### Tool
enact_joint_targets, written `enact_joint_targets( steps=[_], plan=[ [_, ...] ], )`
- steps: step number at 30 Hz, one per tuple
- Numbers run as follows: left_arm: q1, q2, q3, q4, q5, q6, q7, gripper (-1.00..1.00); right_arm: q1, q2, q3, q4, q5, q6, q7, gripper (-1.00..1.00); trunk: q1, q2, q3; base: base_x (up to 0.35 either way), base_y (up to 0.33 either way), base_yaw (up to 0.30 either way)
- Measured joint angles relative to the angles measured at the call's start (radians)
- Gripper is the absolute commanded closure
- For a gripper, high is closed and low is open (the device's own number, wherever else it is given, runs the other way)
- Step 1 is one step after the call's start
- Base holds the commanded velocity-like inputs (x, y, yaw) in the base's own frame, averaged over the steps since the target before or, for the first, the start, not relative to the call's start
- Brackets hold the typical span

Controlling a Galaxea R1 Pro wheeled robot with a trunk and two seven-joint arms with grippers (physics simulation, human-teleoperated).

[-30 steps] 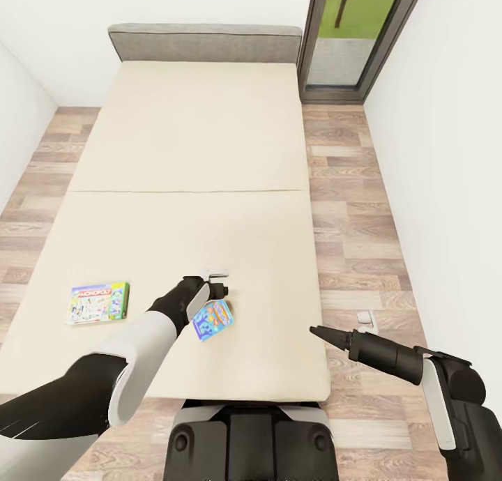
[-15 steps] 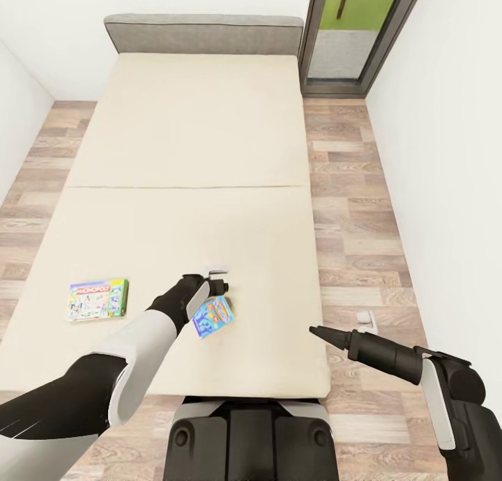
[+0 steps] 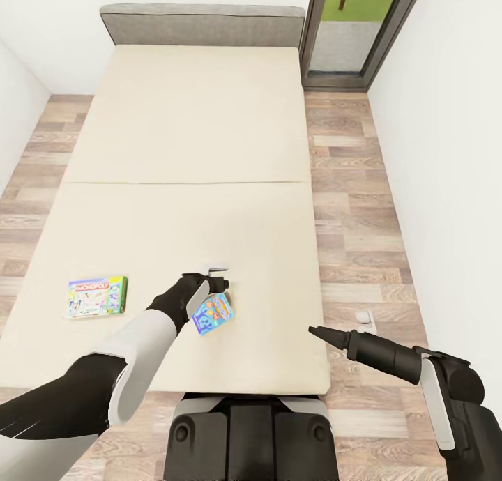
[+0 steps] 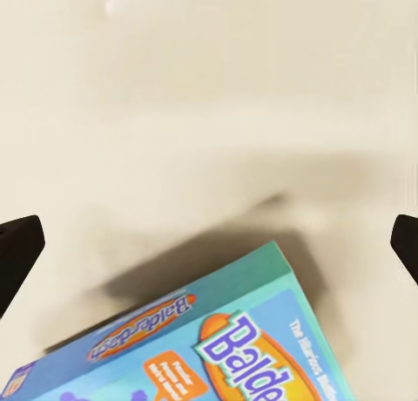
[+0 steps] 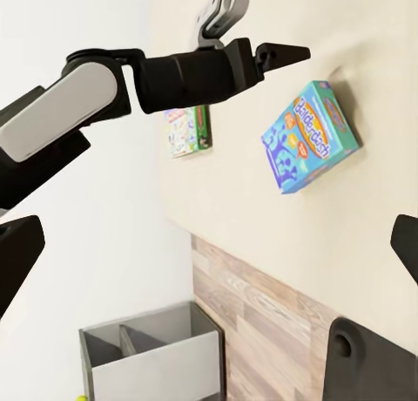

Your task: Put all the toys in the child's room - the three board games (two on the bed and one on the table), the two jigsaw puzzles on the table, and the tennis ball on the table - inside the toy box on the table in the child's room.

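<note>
Left end effector [image 3: 222, 280] above blue board game [image 3: 212, 313]

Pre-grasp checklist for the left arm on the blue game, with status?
1. Blue board game within reach: ok, it lies near the bed's front edge, just by the left gripper.
2. Left gripper open: ok, both fingertips sit wide apart in the left wrist view.
3. Gripper centred over the box: not ok, the box sits off toward one edge of the left wrist view.
4. Contact with the box: cannot tell.
5. Right gripper clear: ok, it is beyond the bed's right edge, open.
6. Monopoly box out of the way: ok.
</note>
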Motion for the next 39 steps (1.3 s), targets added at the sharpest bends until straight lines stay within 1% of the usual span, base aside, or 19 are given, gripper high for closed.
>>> enact_joint_targets(
  steps=[31, 39],
  plan=[
    [0.001, 0.000, 0.000, -0.003, -0.001, -0.001, -0.009, -1.00, 0.000, 0.000, -0.001, 0.000, 0.001, 0.000, -0.001, -1.00, 0.000, 0.000, -0.040, 0.000, 0.000, 0.000],
    [0.001, 0.000, 0.000, -0.017, 0.000, 0.000, -0.010, -1.00, 0.000, 0.000, -0.001, 0.000, 0.001, 0.000, 0.000, -1.00, 0.000, 0.000, -0.051, 0.000, 0.000, 0.000]
  ],
)
